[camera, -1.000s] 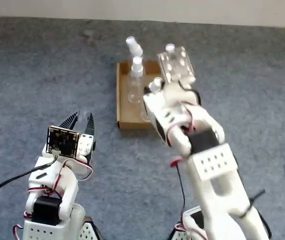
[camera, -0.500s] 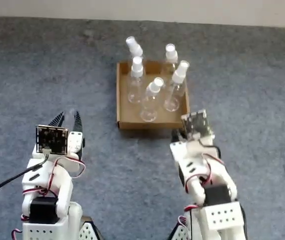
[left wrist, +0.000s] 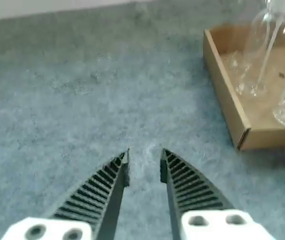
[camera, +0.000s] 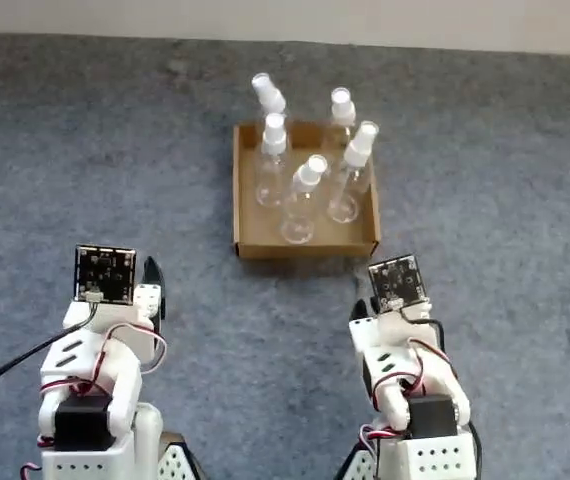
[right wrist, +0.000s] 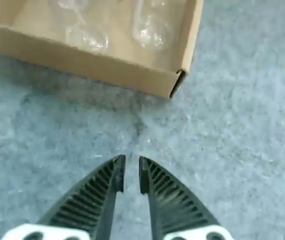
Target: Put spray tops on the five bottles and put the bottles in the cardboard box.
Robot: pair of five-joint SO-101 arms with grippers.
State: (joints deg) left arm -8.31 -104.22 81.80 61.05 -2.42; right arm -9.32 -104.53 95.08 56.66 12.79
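The left gripper [left wrist: 145,161] is a little open, a narrow gap between its fingers, and grips nothing. The right gripper [right wrist: 131,172] is almost closed, with a thin slit left, also empty. The box [right wrist: 107,70] lies just ahead of the right gripper, and ahead and to the right of the left one. Five capped bottles [camera: 299,210] stand in it.

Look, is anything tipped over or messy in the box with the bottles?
Nothing is spilled or knocked over. All five bottles stand in the cardboard box with their white tops on. The back left bottle looks a little tilted, its top leaning sideways, but that is all.
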